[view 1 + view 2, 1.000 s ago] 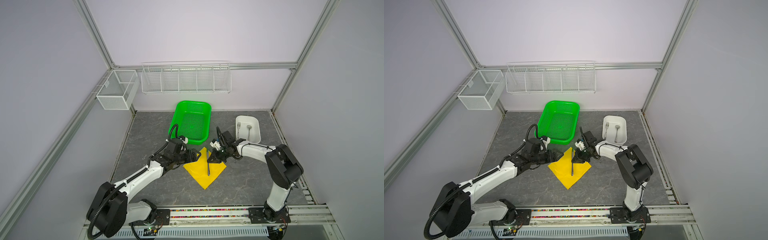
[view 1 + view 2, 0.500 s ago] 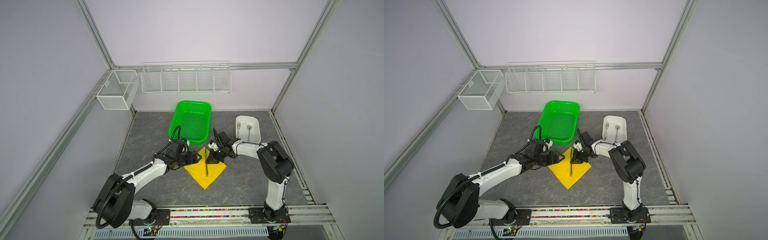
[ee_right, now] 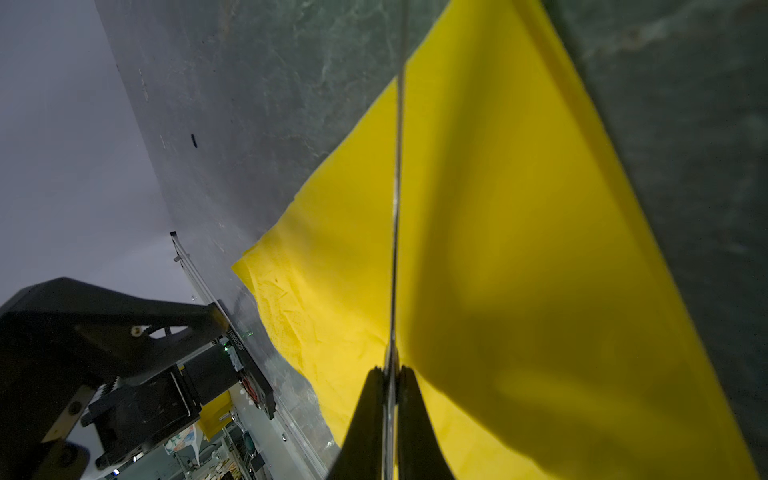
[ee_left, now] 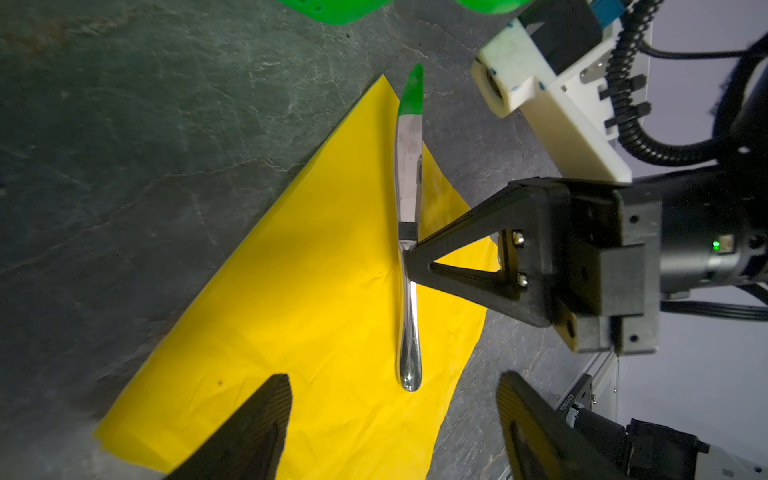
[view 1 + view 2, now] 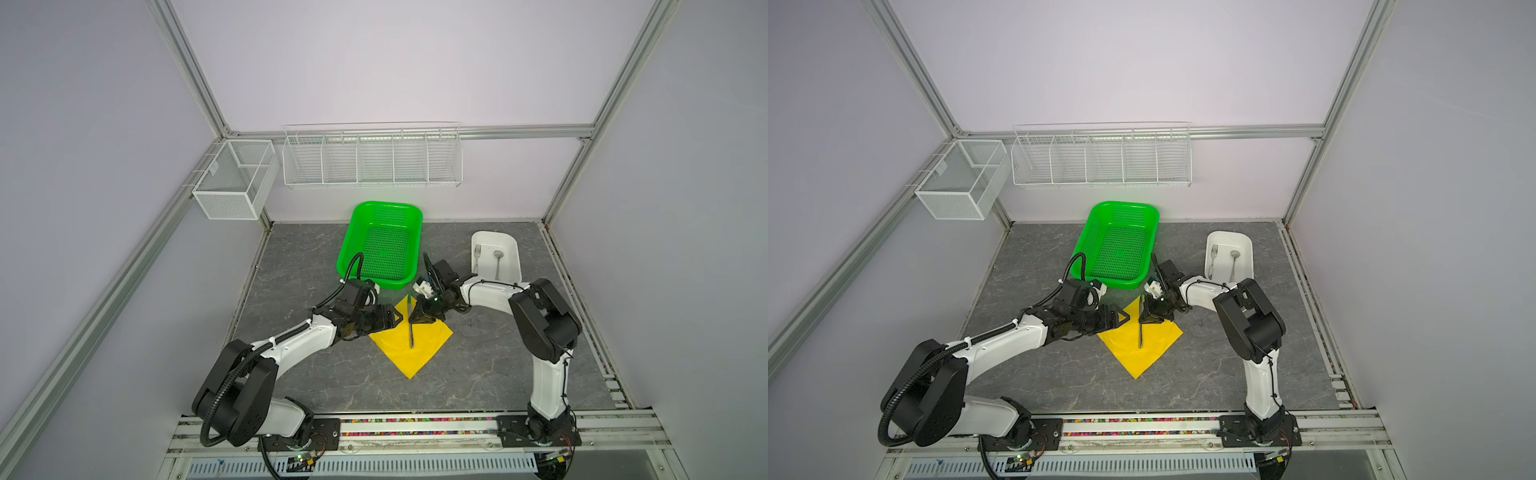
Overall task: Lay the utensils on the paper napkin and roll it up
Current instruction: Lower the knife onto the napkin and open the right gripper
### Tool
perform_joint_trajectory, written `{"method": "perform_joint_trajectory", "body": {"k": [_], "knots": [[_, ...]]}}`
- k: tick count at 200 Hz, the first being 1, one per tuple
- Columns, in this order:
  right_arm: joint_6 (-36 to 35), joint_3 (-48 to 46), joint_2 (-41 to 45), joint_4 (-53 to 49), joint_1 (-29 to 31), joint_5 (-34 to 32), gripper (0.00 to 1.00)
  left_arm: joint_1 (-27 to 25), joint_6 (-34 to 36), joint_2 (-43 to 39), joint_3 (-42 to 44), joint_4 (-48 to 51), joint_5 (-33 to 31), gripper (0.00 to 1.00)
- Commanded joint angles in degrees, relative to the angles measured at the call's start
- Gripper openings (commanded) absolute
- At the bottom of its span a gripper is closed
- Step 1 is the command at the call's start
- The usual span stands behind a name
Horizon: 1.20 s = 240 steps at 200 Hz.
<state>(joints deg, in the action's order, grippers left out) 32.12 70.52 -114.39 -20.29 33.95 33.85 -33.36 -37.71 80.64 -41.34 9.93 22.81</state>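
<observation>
The yellow paper napkin (image 5: 428,353) (image 5: 1156,353) (image 4: 311,311) (image 3: 519,249) lies flat as a diamond on the grey table. My right gripper (image 5: 411,320) (image 5: 1140,321) (image 4: 409,259) (image 3: 390,374) is shut on the silver knife (image 5: 411,332) (image 5: 1140,334) (image 4: 409,324) (image 3: 397,208), gripping it where blade meets handle. The knife stretches low along the napkin's middle, and its blade tip passes the far corner. My left gripper (image 5: 397,319) (image 5: 1125,318) (image 4: 392,378) is open and empty over the napkin's left side, facing the knife. The fork (image 5: 477,255) (image 5: 1213,255) and spoon (image 5: 497,259) (image 5: 1234,259) lie in the white tray (image 5: 515,257) (image 5: 1250,249).
A green perforated basket (image 5: 386,204) (image 5: 1125,203) stands just behind the napkin, close to both wrists. White wire racks (image 5: 372,156) (image 5: 1100,158) hang on the back wall, and a mesh box (image 5: 232,183) is at the left wall.
My left gripper has dipped a little lower. My right gripper has shifted slightly left with the knife, and that arm's elbow has swung inward.
</observation>
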Motion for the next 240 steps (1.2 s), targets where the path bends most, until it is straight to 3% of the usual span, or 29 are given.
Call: {"method": "perform_joint_trajectory", "body": {"k": [1, 94, 240], "knots": [[-1.4, 1.4, -1.2, -2.6, 0.4, -1.0, 0.1, 0.2, 0.4, 0.4, -0.7, 0.7, 0.6, 0.79], [-1.8, 1.3, -0.4, -4.8, 0.3, -4.8, 0.19, 0.2, 0.7, 0.8, -1.5, 1.2, 0.7, 0.79], [1.0, -0.7, 4.4, -2.2, 1.3, -8.4, 0.17, 0.3, 1.1, 1.4, -1.9, 1.5, 0.8, 0.79]]}}
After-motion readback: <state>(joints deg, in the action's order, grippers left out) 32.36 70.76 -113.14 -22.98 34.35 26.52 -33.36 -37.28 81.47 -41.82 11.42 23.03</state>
